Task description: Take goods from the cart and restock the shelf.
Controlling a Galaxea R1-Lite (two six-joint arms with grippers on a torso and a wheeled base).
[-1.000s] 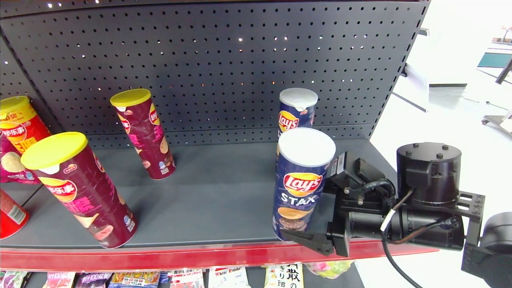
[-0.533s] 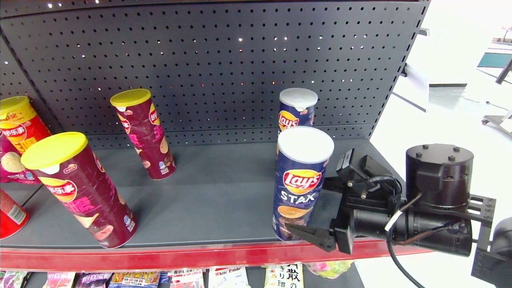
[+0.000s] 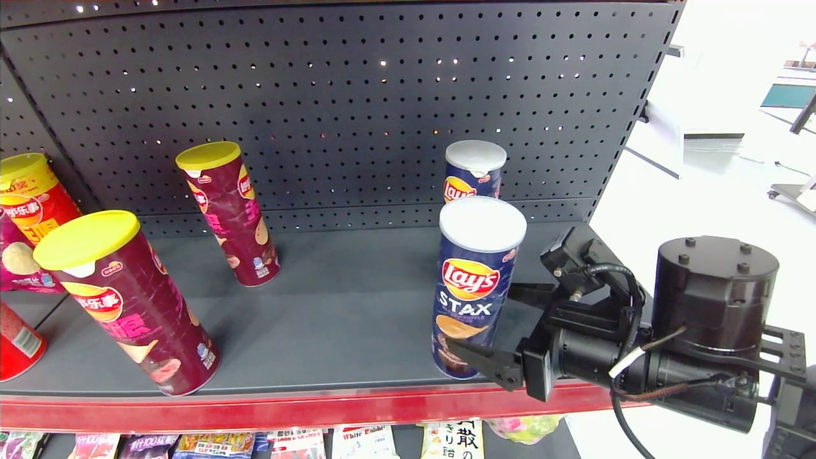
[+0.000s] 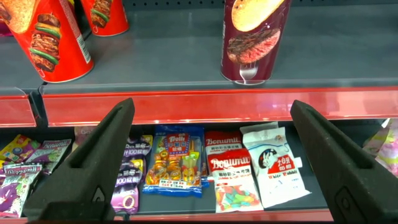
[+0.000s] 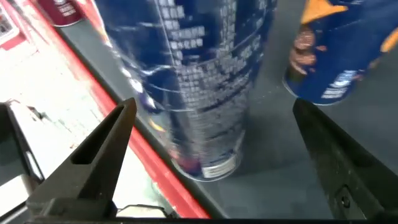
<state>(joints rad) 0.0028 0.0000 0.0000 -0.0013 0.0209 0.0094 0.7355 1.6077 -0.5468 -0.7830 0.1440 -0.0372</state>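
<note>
On the grey shelf (image 3: 331, 319), the right gripper (image 5: 212, 107) gapes open around an upright blue can (image 3: 475, 280).

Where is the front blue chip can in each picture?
Head view: the front blue chip can stands at the right of the shelf, near its red front edge.
Left wrist view: this camera faces a maroon can and snack bags elsewhere.
Right wrist view: the can is big and close.
Shared landmark: the red front edge runs through all three.
</note>
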